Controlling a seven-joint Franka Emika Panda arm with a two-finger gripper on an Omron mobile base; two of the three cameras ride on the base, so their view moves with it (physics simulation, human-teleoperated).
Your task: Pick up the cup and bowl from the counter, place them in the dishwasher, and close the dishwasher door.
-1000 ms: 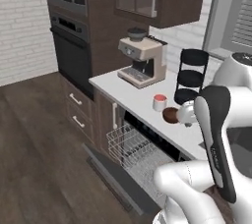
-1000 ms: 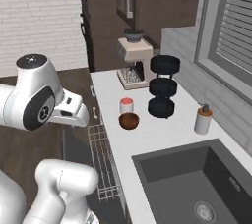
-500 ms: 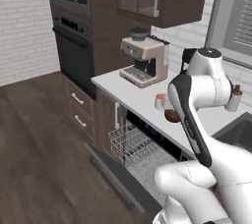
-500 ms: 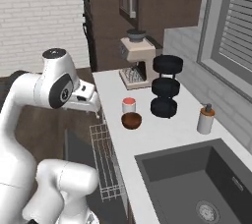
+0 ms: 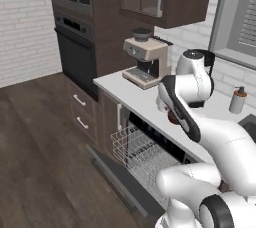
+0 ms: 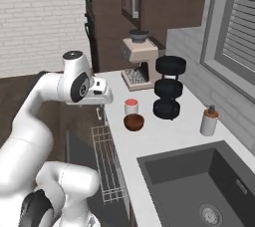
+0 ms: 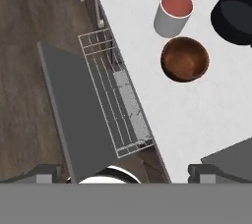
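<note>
The white cup (image 7: 173, 14) with its red top stands on the light counter (image 7: 197, 115), and the reddish-brown bowl (image 7: 184, 59) sits just beside it. They also show in the right base view as cup (image 6: 131, 106) and bowl (image 6: 133, 121). My gripper (image 7: 127, 171) hangs open above the counter's front edge, left of both and touching neither. Its fingertips (image 7: 47, 171) stand wide apart with nothing between them. Below, the dishwasher's white wire rack (image 7: 115, 95) is pulled out over the lowered dishwasher door (image 7: 74, 110). My arm hides most of the cup in the left base view.
A black three-tier rack (image 6: 169, 86) stands right behind the cup and bowl. A coffee machine (image 6: 137, 64) is at the counter's far end. The soap bottle (image 6: 208, 121) and the dark sink (image 6: 199, 186) lie to the right. A wall oven (image 5: 75, 47) stands left of the dishwasher.
My arm has shifted slightly up and forward, keeping the open hand near the counter's front edge by the cup and bowl. Cup, bowl and door have not moved.
</note>
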